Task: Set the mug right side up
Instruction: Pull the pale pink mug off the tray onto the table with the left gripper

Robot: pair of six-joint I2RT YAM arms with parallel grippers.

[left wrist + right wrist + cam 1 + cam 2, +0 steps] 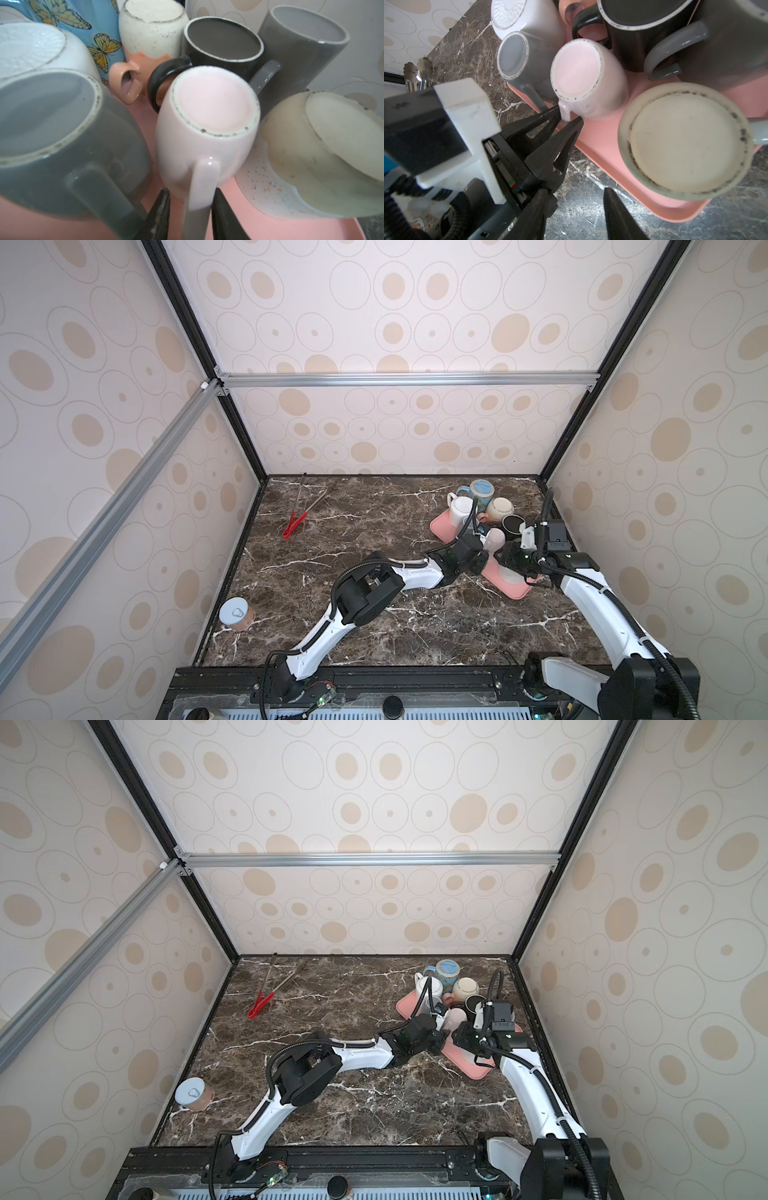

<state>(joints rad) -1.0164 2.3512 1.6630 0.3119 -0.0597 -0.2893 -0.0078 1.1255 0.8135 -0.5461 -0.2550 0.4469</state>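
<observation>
Two pincers: the left pincer (570, 113) and the right pincer (578, 192) are close together, low by the pink tray (602, 133).
Left pincer: it is open just a little. Its two fingers sit on each side of the handle (203, 182) of the pink mug (579, 68). One finger touches the handle. The other finger has a small gap, so it does not squeeze the handle tight.
Pink mug: it is right at the tips of the left pincer. It stands upside down on the tray, with its bottom up. Its handle points at the left pincer.
Right pincer: it is partly open and has nothing in it. It hangs at the edge of the tray, over the worktop (581, 218), just beside the left pincer.
Small gray mug (512, 56): it is just beside the left pincer, next to the pink mug, bottom up.
Cream mug (685, 141): it is near the right pincer, on the tray, bottom up.
Black mug (639, 12): it is past the pink mug, farther from the left pincer.
White mug (510, 12): it is past the small gray mug, bottom up.
Tongs (301, 510): they lie on the worktop, well apart from both pincers.
Can (235, 614): it is on the worktop, well apart from both pincers.
</observation>
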